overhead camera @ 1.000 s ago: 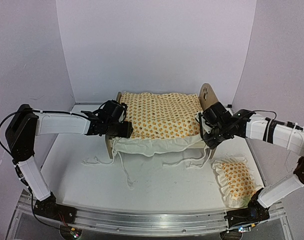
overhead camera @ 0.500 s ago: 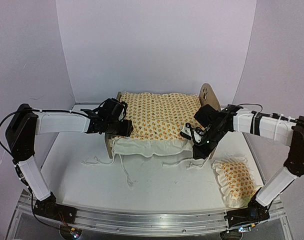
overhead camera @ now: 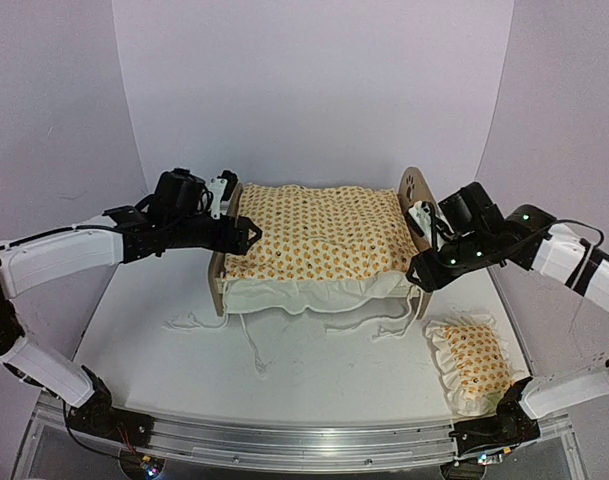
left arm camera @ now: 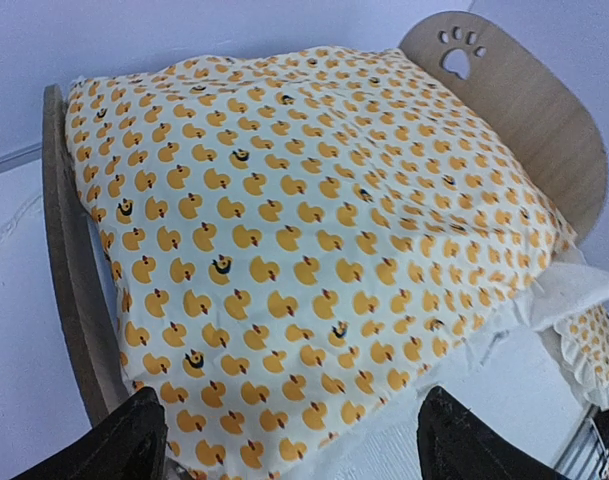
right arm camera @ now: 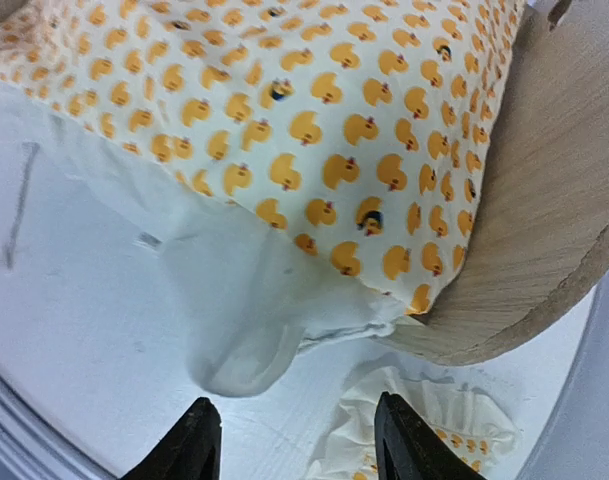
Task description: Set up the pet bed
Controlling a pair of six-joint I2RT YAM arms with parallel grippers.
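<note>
Both have just let go and drawn back: the left jaws wide, the right jaws partly open, each empty. Between them the pet bed (overhead camera: 416, 195) carries the spread quilt (overhead camera: 324, 230). The pillow (overhead camera: 474, 360), near the right jaws, likely comes next.

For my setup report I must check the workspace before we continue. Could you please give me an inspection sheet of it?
Surface: white table, quilt ties trailing on it.
Job's things: pet bed upright, duck-print quilt spread over it, ruffle hanging off the near side.
Clutter: matching pillow on the table, right of the bed, apart from it.
Grippers: left gripper open, empty; right gripper open, empty.
Cables: thin black cable along the right arm.
Surroundings: plain pale walls.
</note>
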